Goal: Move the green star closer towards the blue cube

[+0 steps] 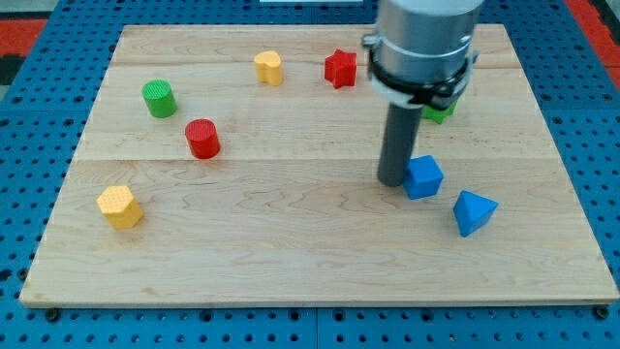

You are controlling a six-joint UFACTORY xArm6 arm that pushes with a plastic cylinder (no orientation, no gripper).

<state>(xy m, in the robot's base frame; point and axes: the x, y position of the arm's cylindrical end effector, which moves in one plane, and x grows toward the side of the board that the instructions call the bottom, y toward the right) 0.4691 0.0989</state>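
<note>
A: Where is the green star [441, 111]?

B: At right of centre, upper half, mostly hidden behind the arm; the blue cube [423, 177] is seen just below it.

A: And my tip [392, 181]?

B: It is placed touching the cube's left side. No claw is fitted. The star should be approached from above and nudged downward gently.

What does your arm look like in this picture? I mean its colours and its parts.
A wide grey cylinder comes in from the view's top. A black ring with a thin black cable wraps its lower edge. Below hangs a straight dark grey rod; my tip is plain and round.
</note>
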